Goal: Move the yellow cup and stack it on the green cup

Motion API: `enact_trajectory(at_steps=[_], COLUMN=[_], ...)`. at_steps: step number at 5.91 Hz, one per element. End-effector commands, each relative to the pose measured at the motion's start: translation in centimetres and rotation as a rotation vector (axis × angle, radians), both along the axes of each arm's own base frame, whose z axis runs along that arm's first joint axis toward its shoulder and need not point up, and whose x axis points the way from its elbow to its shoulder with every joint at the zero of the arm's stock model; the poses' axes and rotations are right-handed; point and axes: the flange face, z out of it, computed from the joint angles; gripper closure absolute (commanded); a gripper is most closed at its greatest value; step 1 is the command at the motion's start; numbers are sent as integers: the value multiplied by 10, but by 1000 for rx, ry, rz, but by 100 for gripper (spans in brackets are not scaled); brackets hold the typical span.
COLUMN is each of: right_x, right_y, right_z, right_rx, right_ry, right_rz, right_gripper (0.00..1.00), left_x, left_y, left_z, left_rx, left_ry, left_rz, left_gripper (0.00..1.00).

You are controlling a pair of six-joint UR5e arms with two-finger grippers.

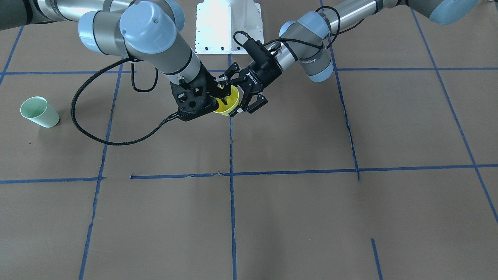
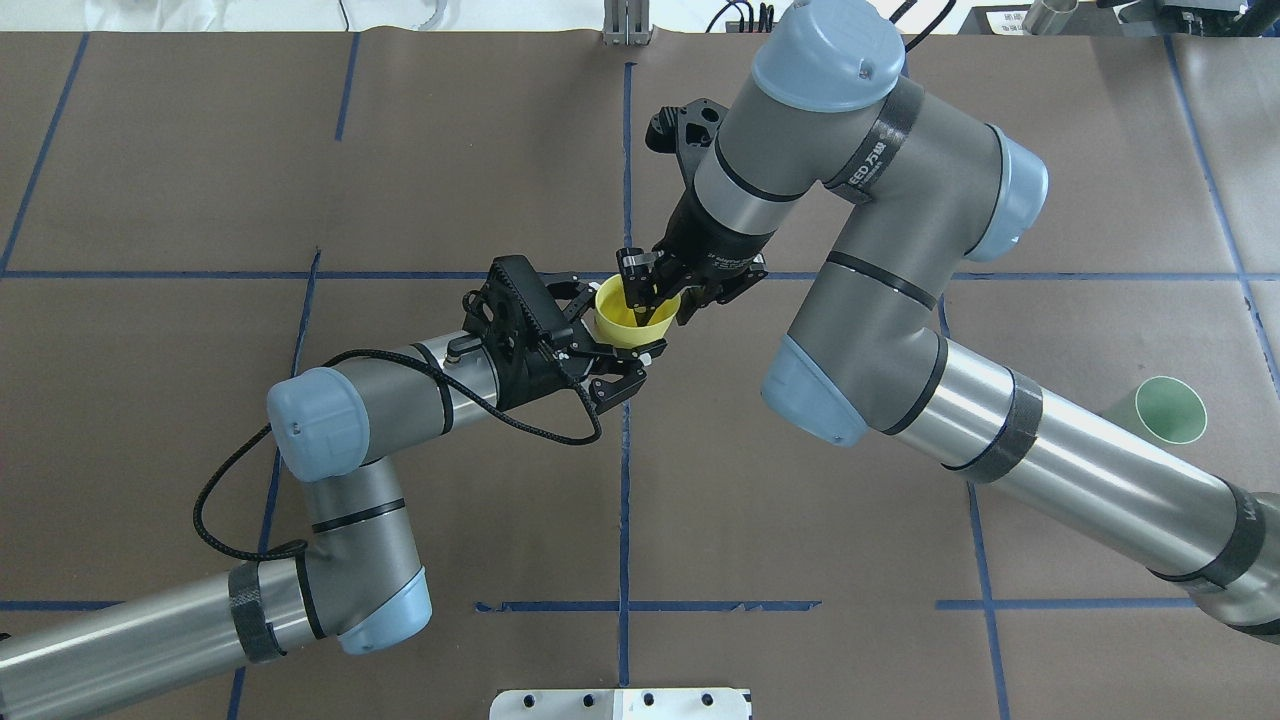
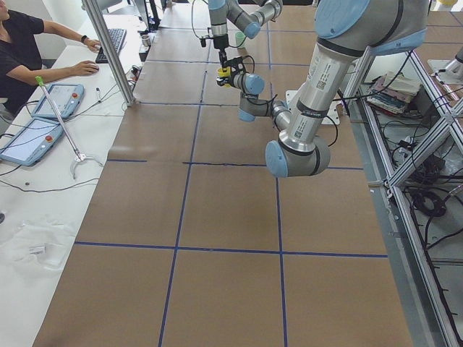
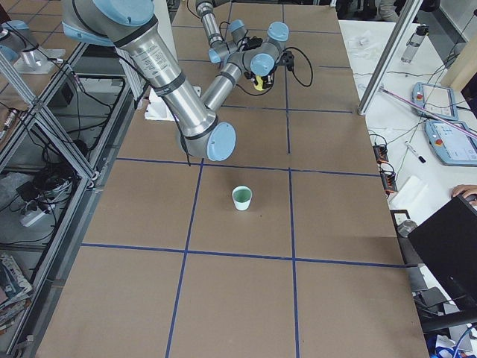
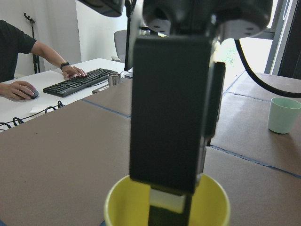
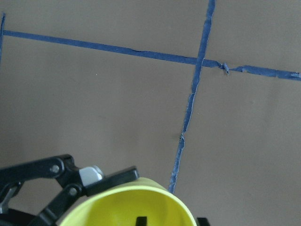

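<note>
Overhead: the yellow cup is seen at the ctr of the table, by a crossing of the blue tape lines, btwn both grippers. It is held upright, mouth up, long axis approx. vertical. The right gripper is set over it from above and closing on the rim wall, one finger inside. The left gripper is placed at the cup's side, fingers set apart on either flank; whether the cup is pressed by them can't be told. The green cup is seen upright, well apart on the robot's right, partly covered by the right arm.

Front-facing: the green cup is shown whole, unlike overhead; the right gripper's tips are mostly hidden by its own body.

Left wrist: one right finger is seen down inside the cup, the other just outside the far wall, a detail not given by the ext. views.

Right wrist: only the rim's arc is caught, w/ one grey-padded left finger just beside it.

Side views: the cup is too small for detail.
</note>
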Motion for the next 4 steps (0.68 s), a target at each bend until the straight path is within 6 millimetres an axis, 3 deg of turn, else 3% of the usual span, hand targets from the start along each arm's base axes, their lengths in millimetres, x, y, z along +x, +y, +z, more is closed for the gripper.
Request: enact_trajectory(at_steps=[1,2,4], right_x=[0,1,6], right_y=[0,-1,-5], right_z=[2,2,2], right_rx=[-1,-3,-22], right_ry=[3,3,6], right_rz=[1,3,18], right_gripper=[94,100,100], left_x=[0,0,0], left_y=[0,-1,0], left_z=[0,1,0], left_rx=[1,3,4], left_ry=[-1,-2,0], left_rz=[-2,-6,-4], left_gripper=[19,1,0])
